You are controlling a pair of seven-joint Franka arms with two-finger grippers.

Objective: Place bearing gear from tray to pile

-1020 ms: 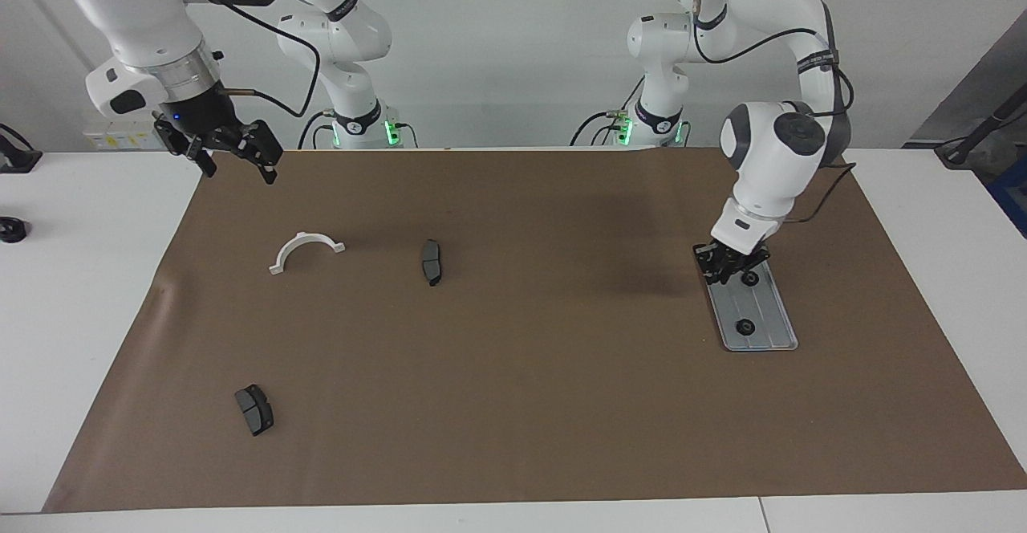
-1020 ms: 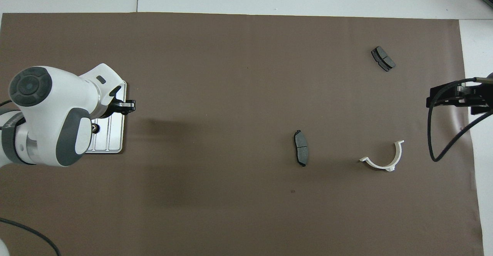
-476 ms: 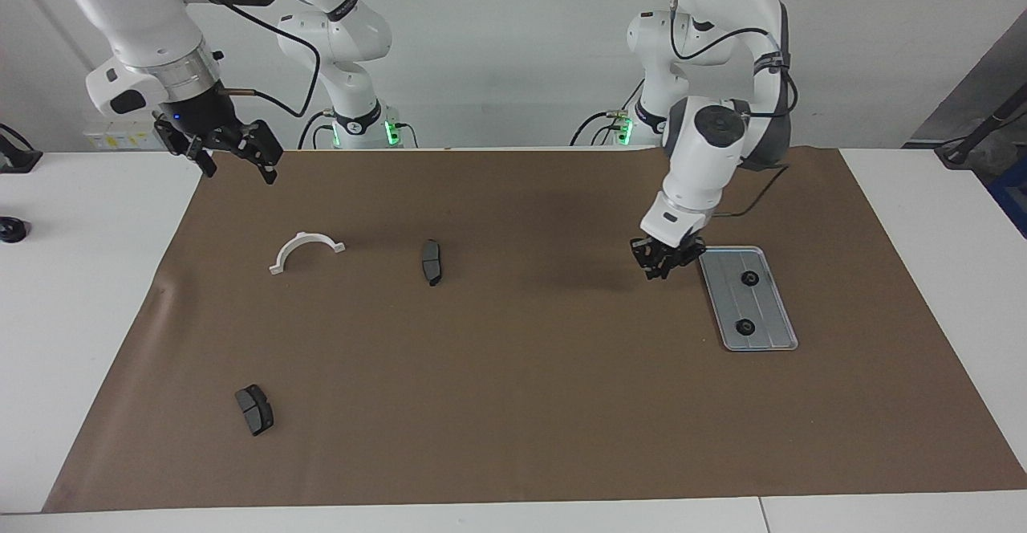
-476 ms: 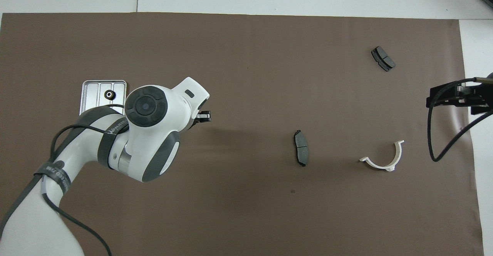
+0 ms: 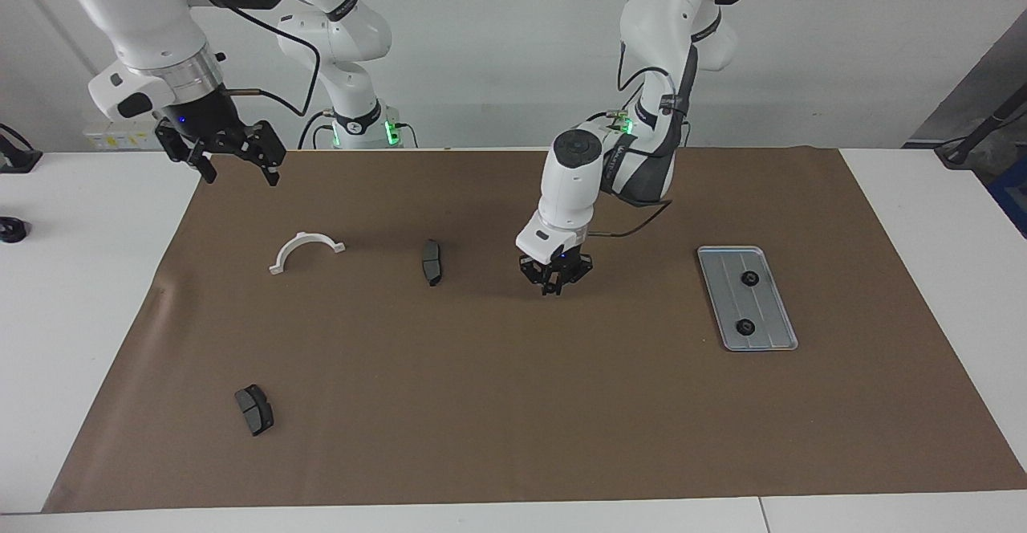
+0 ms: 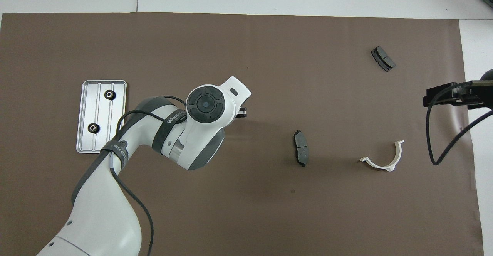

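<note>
Two small black bearing gears (image 5: 749,278) (image 5: 745,327) are lying apart on the ridged metal tray (image 5: 772,300), which is sitting toward the left arm's end of the brown mat (image 5: 513,404). The left gripper (image 5: 554,279) is hanging low over bare mat between the tray and the nearer brake pad (image 5: 431,262), and I cannot tell whether its fingers are clasping a gear. The white half-ring bracket (image 5: 305,250) and a second brake pad (image 5: 254,409) are lying toward the right arm's end, where the right gripper (image 5: 234,160) is waiting with its fingers spread, over the mat's edge.
</note>
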